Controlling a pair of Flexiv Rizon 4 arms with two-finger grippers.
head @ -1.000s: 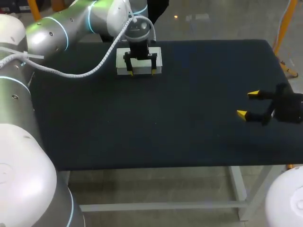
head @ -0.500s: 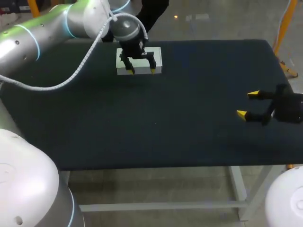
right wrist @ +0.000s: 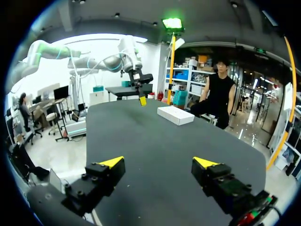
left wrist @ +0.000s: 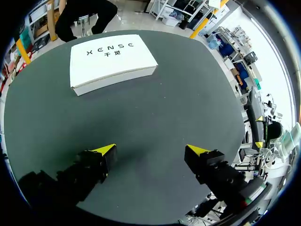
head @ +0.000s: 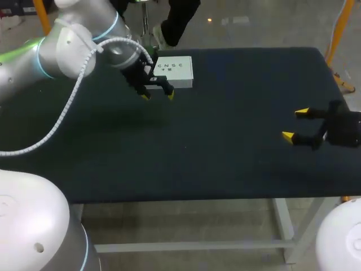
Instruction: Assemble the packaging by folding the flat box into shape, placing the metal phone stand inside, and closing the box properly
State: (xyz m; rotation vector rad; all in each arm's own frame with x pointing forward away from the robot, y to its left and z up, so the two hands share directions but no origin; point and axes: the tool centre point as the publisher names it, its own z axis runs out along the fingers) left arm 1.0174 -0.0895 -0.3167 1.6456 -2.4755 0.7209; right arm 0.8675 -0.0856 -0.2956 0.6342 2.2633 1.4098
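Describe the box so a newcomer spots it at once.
On the black table, look to the far edge, left of the middle in the head view. The box lies flat there, just beyond the left gripper, whose open fingers do not touch it. It is the only white thing on the table: low, closed, dark print on top.

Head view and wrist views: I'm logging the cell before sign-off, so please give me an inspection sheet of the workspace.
Surface: black table, dark top.
Job's things: white box lying flat near the far edge, lid down; phone stand not seen.
Clutter: nothing seen.
Grippers: left gripper open, empty, just in front of the box, not touching it; right gripper open, empty, at the table's right side.
Cables: white coiled cable hanging along the left arm.
Surroundings: nothing seen reaching over the table.
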